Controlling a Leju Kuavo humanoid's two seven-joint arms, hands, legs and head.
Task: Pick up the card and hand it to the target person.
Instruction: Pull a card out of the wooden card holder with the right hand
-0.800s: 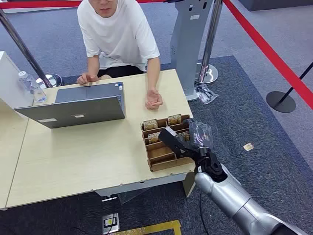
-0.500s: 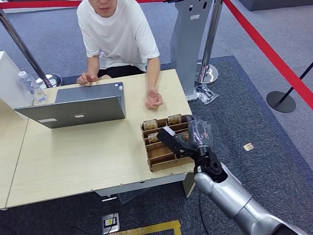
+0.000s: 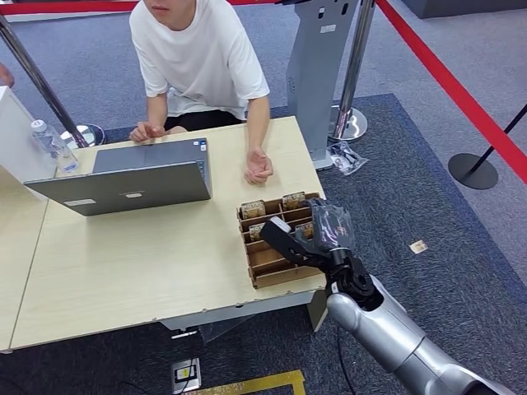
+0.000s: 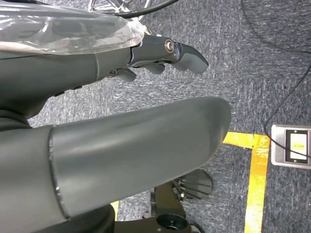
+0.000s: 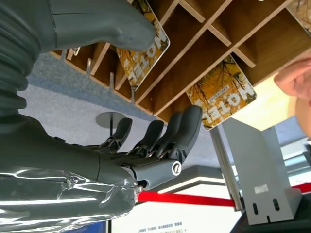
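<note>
Since the earlier frames your right hand [image 3: 292, 240] has slid further out over the wooden tray [image 3: 264, 262], its dark tip now slightly nearer the tray's left edge than before; the table, the laptop and the seated person have stayed put.

Going from big to small, you have one light wood table [image 3: 149, 263], with a second table surface [image 3: 16, 239] butted against it at 9 o'clock. One person [image 3: 196, 58] in a white shirt sits at 12 o'clock, both forearms on the table top, the nearer hand [image 3: 258, 164] resting palm-up just beyond the tray. One grey laptop [image 3: 133, 177] stands open at 10 o'clock from the tray. One water bottle [image 3: 53, 144] sits at the far 9 o'clock corner. One slotted tray sits at the table's 4 o'clock corner.

In the head view you can count four cards standing in the tray's slots: two in the far row [image 3: 254, 208] [image 3: 293, 199] and two in the next row, one on each side of the hand [image 3: 259, 230] [image 3: 305, 229]. The right wrist view shows two of them close up, patterned yellow and brown with lettering [image 5: 143, 58] [image 5: 221, 92].

Your right hand is spread, fingers [image 5: 180, 131] extended and apart, thumb [image 5: 110, 24] held away from them, holding nothing. One card lies just beside the thumb tip; whether they touch you cannot tell.

Your left hand [image 4: 154, 87] hangs over the carpet, fingers apart, holding nothing.
</note>
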